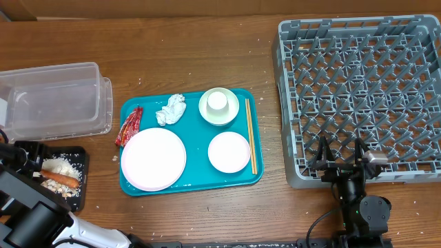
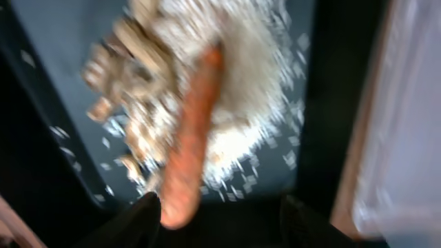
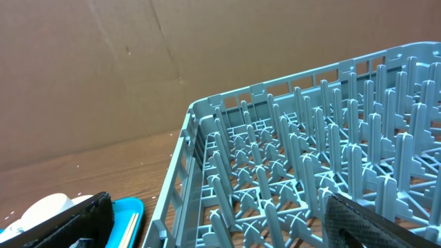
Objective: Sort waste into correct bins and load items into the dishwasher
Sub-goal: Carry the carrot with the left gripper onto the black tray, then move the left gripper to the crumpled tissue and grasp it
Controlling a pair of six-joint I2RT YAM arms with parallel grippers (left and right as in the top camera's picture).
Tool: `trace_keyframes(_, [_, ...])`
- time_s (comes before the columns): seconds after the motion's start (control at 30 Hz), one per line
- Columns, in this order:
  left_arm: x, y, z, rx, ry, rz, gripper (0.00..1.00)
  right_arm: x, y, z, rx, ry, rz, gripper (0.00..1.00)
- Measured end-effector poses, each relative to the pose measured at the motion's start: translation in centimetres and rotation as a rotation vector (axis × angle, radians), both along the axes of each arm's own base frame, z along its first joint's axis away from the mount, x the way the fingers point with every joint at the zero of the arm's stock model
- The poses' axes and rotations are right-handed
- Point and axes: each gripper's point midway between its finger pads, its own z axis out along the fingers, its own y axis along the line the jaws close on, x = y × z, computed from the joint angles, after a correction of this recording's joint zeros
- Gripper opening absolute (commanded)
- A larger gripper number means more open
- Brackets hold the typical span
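Note:
The orange carrot-like stick (image 1: 60,180) and beige food scraps (image 1: 58,167) lie in the black tray (image 1: 81,160). My left gripper (image 1: 27,164) is open at the tray's left side. In the blurred left wrist view, its fingers (image 2: 220,224) flank the stick's near end (image 2: 189,138). The red wrapper (image 1: 129,126), white tissue (image 1: 171,110), large plate (image 1: 153,158), small plate (image 1: 229,151), cup in a bowl (image 1: 218,105) and chopsticks (image 1: 251,134) are on the teal tray (image 1: 189,184). My right gripper (image 1: 339,155) is open and empty over the grey dish rack's (image 1: 365,89) front left corner.
The clear tub (image 1: 55,100) stands behind the black tray and holds nothing I can see. The right wrist view shows the rack's pegs (image 3: 310,172), the teal tray's corner (image 3: 127,213) and the chopsticks' ends (image 3: 131,224). Crumbs dot the wooden table.

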Motion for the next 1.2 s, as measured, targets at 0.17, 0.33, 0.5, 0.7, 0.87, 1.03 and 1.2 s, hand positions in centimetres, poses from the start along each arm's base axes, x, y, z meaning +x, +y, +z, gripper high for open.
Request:
trace_keyframes(0.17, [1.1, -1.1, 1.8, -0.066, -0.063, -0.029, 0.54, 0.0, 0.0, 0.0, 0.000, 0.001, 0.000, 1.00])
trace_keyframes(0.33, [3.3, -2.0, 4.6, -0.122, -0.197, -0.086, 0.52, 0.0, 0.0, 0.0, 0.000, 0.000, 0.000, 1.00])
trace_keyframes(0.5, [5.1, -4.0, 7.8, -0.130, -0.332, -0.168, 0.54, 0.0, 0.0, 0.0, 0.000, 0.000, 0.000, 1.00])
trace_keyframes(0.7, [8.7, -10.3, 13.2, -0.064, -0.474, -0.414, 0.75, 0.0, 0.0, 0.0, 0.000, 0.000, 0.000, 1.00])
trace_keyframes(0.87, [12.9, -17.6, 14.1, -0.049, -0.541, -0.704, 0.89, 0.0, 0.0, 0.0, 0.000, 0.000, -0.001, 1.00])
trace_keyframes(1.03, [15.9, -26.3, 13.2, -0.029, -0.556, -1.008, 0.91, 0.0, 0.0, 0.0, 0.000, 0.000, 0.000, 1.00])
trace_keyframes(1.2, [17.6, -32.8, 9.9, 0.034, -0.487, -1.220, 0.95, 0.0, 0.0, 0.0, 0.000, 0.001, -0.001, 1.00])
